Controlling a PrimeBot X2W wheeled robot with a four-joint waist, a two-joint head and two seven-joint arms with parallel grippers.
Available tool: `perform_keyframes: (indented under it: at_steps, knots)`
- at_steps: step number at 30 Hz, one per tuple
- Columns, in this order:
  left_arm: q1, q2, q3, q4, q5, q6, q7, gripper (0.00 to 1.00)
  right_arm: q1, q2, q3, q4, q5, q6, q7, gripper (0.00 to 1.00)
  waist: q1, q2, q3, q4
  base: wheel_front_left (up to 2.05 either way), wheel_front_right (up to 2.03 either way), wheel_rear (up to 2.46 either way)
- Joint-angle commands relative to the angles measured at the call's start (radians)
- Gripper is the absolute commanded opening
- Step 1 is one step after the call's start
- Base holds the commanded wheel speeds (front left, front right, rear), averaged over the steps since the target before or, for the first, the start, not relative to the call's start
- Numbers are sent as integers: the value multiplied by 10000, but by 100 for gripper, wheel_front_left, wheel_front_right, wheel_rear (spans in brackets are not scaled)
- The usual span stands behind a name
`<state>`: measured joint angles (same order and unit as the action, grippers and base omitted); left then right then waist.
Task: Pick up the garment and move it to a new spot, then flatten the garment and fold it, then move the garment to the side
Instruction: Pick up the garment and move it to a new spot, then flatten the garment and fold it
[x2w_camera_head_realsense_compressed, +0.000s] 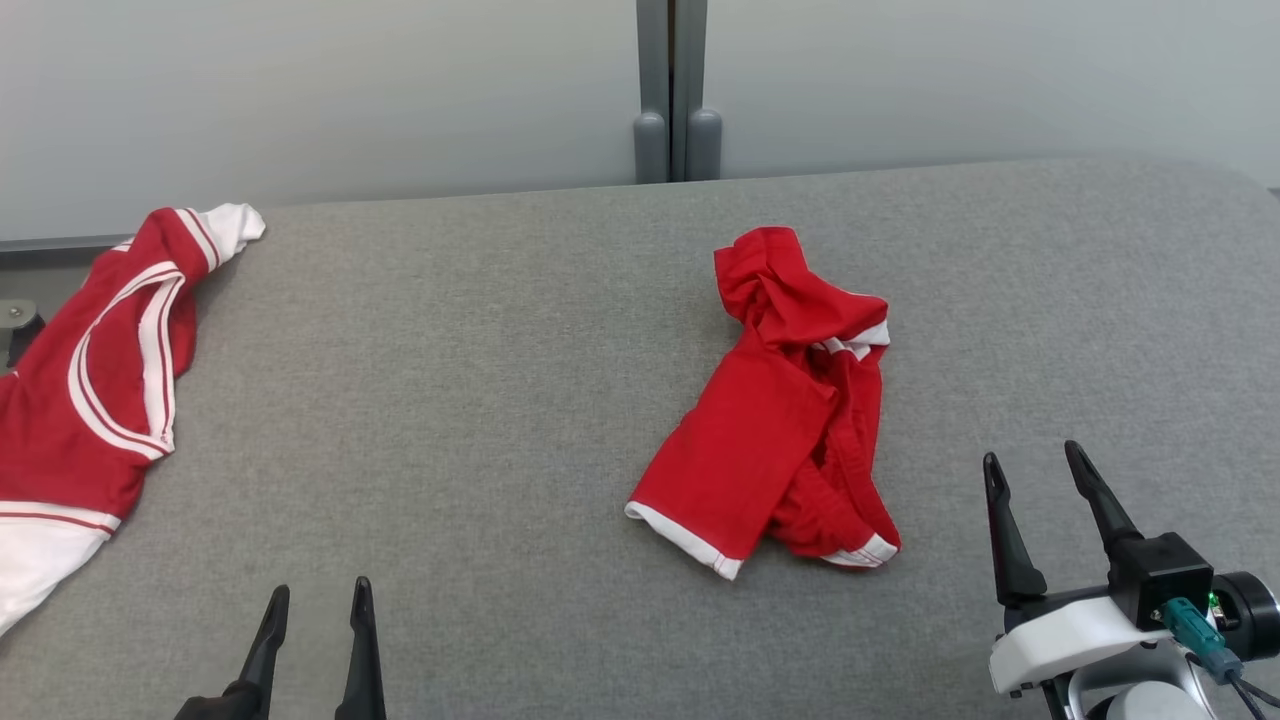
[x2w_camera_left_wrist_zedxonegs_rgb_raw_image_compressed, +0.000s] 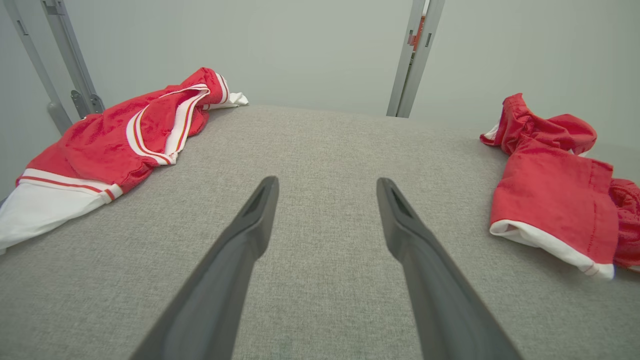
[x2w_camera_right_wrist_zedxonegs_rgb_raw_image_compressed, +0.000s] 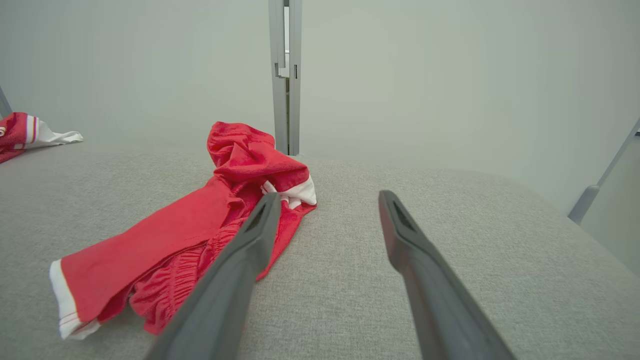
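A crumpled red garment with white trim (x2w_camera_head_realsense_compressed: 775, 420) lies on the grey fabric-covered worktop (x2w_camera_head_realsense_compressed: 450, 400), a little to the right of the middle, with its white-edged hem towards the robot and its bunched part towards the back wall. The two dark left fingers (x2w_camera_head_realsense_compressed: 362, 640) stand at the near edge, spread wide and holding nothing, over bare grey cloth and well apart from the garment. The two dark right fingers (x2w_camera_head_realsense_compressed: 1005, 530) are also spread wide and empty, near the garment on its right side, not touching it. A second red and white sports shirt (x2w_camera_head_realsense_compressed: 90, 380) lies at the far left edge of the worktop. A grey metal post (x2w_camera_head_realsense_compressed: 672, 90) rises behind.
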<state>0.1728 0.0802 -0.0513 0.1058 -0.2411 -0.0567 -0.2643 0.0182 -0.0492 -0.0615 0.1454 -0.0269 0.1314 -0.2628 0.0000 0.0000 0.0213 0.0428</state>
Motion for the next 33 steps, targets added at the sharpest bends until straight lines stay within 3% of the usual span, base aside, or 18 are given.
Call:
perform_keyframes:
  at_steps: [1,9,21,28,33]
  knots:
    - [182,-48,173,40,123,-191,-1,100,199,-23,14,50,71,-14,-31,100,0,0,-191,214,0,0,0]
    - [260,-247,829,209,314,-637,-1,100,380,-23,110,204,210,-14,-31,100,0,0,-231,259,0,0,0]
    - [1,-298,976,324,512,-749,-1,100,234,-23,223,284,217,-14,-31,100,0,0,-197,113,0,0,0]
    - [-1055,-140,-262,41,532,-749,-3,100,-45,-24,197,238,149,-14,-30,100,0,0,40,-258,0,0,0]
    - [-2367,91,-1998,-50,470,-750,-1,100,-233,-21,95,145,135,-14,-31,100,0,0,385,-887,0,0,0]
